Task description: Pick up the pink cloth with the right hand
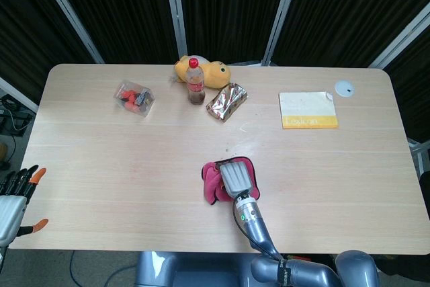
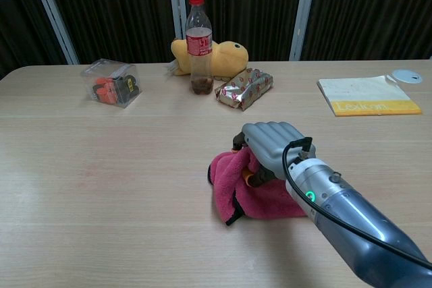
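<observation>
The pink cloth [image 2: 236,187] lies bunched on the wooden table [image 2: 101,166], a little in front of its middle; in the head view the cloth [image 1: 212,184] shows left of the hand. My right hand [image 2: 271,146] rests on top of it with fingers curled into the folds, gripping the fabric. From above, the right hand [image 1: 236,177] covers most of the cloth. The cloth still touches the tabletop. My left hand [image 1: 15,196] hangs off the table's near left corner, fingers spread, holding nothing.
At the back stand a cola bottle [image 2: 196,35], a yellow plush toy [image 2: 226,55] and a foil snack pack [image 2: 244,88]. A clear box of small items [image 2: 111,82] sits back left. A yellow-edged notepad [image 2: 368,96] and white lid [image 2: 407,75] lie back right.
</observation>
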### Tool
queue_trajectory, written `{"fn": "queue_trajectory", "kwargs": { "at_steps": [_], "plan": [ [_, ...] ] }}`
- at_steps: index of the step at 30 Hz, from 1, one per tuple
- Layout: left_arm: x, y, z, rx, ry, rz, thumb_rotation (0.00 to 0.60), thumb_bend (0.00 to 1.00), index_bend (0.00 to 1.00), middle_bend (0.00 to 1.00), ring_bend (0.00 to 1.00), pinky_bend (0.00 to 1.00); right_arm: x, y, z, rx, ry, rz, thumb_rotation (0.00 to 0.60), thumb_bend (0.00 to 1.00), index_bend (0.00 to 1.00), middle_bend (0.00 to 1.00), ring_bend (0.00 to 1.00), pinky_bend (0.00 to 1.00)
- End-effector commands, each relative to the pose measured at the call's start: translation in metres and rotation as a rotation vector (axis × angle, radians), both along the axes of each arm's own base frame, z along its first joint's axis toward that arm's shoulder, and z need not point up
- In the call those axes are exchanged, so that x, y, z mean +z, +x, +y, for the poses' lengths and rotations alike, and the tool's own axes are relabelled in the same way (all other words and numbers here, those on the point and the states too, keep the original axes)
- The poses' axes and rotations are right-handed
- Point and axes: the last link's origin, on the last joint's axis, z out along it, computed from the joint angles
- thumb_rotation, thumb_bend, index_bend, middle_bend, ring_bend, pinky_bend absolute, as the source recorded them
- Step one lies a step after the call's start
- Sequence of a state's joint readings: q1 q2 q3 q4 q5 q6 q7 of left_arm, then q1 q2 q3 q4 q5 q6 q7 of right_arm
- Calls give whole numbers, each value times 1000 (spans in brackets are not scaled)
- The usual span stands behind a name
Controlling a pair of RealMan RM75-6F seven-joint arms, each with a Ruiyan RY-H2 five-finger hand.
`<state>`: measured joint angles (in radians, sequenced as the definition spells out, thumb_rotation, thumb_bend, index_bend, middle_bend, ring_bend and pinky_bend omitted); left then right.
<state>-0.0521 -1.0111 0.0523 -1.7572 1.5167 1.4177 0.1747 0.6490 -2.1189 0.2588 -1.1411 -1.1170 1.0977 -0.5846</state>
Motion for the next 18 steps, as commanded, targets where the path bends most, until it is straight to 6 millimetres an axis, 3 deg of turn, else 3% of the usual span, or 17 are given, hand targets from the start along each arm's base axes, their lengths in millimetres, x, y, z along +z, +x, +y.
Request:
{"fn": "queue_trajectory", "kwargs": {
  "at_steps": [1, 8, 18],
  "plan": [
    [0, -1, 0, 12, -1, -1, 600, 0, 3, 0, 0, 0, -8, -1, -6, 1, 5, 14, 600, 547, 763, 644, 510, 738],
    [3, -3, -2, 30, 4, -7, 600, 0, 4, 0, 0, 0, -4, -12, -29, -5, -34, 57, 600, 548, 762, 644, 510, 738],
    [4, -3, -2, 45, 10, -7, 600, 0, 4, 0, 0, 0, 22, -46, -63, -64, -123, 94, 600, 550, 762, 644, 510, 738]
  ]
}}
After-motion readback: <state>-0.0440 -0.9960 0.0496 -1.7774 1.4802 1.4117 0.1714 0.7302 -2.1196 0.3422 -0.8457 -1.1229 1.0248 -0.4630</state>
